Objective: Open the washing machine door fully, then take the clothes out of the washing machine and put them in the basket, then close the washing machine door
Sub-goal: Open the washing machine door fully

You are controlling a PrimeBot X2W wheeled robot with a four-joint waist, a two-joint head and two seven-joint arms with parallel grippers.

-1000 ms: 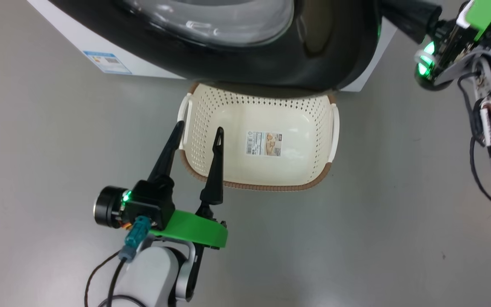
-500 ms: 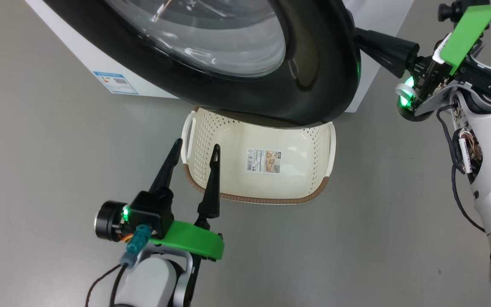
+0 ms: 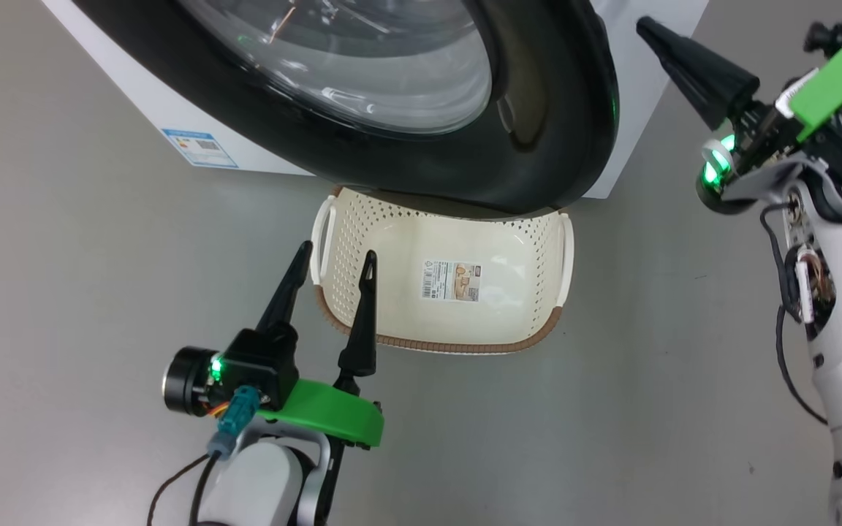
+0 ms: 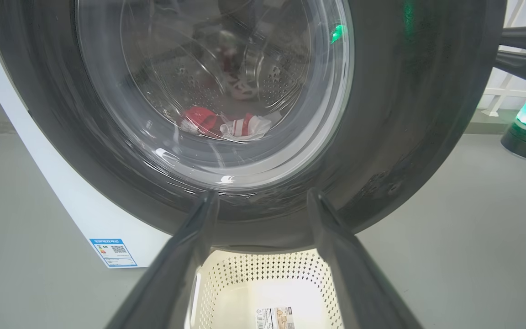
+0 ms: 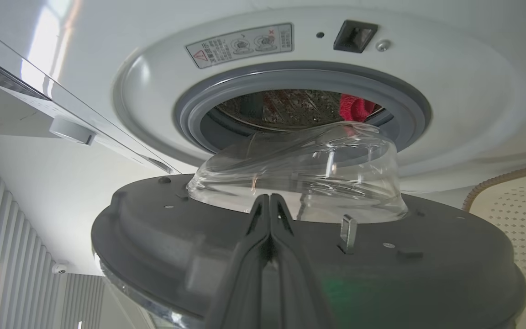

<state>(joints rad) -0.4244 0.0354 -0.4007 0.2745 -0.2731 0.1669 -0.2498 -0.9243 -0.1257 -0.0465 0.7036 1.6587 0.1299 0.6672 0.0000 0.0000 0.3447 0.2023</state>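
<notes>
Head view catalogue, largest item first; every place is taken from the washing machine door [image 3: 538, 109].

1. floor [image 3: 63, 307]: plain grey, spread below and all around the door.
2. washing machine [image 3: 169, 109]: white box behind the door. In the right wrist view its round opening, edged by a grey rubber ring [image 5: 190, 119], faces the door's inner side with a gap between them.
3. washing machine door: wide glossy black rim with a bulging clear glass bowl at its centre. It stands partly open, swung out from the white front (hinge side not made out).
4. basket [image 3: 435, 343]: cream, perforated, with a brown rim and white side handles. It sits on the floor below the door, its far end under the door's lower rim. A paper label [image 3: 450, 281] lies on its bottom.
5. left gripper [image 3: 337, 252]: fingers spread wide, grasping nothing. It is below and in front of the door, tips pointing at the lower rim, one finger on either side of the basket's left wall.
6. right gripper [image 3: 647, 29]: fingers pressed together, holding nothing. Its tip is just beside the door's right edge, and its own wrist view looks at the door's inner face near the foot of the glass bowl. Contact cannot be told.
7. clothes [image 4: 199, 119]: red with white, lying in the steel drum [image 4: 281, 82] behind the door, seen through its glass.
8. blue sticker [image 3: 198, 146]: on the machine's front, left of the door.
</notes>
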